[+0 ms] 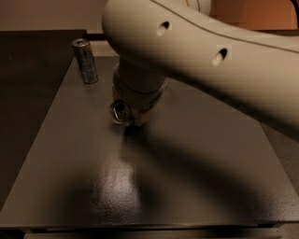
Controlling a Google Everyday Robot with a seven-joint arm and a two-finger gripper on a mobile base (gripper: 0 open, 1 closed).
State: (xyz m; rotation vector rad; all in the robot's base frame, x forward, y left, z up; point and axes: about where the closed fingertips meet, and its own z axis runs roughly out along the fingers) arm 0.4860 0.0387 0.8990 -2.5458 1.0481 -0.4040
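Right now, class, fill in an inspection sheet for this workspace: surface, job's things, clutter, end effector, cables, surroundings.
Surface: dark table, flat, with a sheen near its front.
Job's things: slim can, upright near the table's far left corner, apart from the end effector; another can, right at the claw's fingers.
Clutter: nothing seen.
End effector: low over the table, right of the upright can and nearer the camera, under the pale arm.
Cables: nothing seen.
Surroundings: another dark surface at left, pale wall behind.

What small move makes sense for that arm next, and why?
Probably ease the claw toward the nearer can. The claw hangs low over the dark table, right by that can, which is the nearest thing to it.
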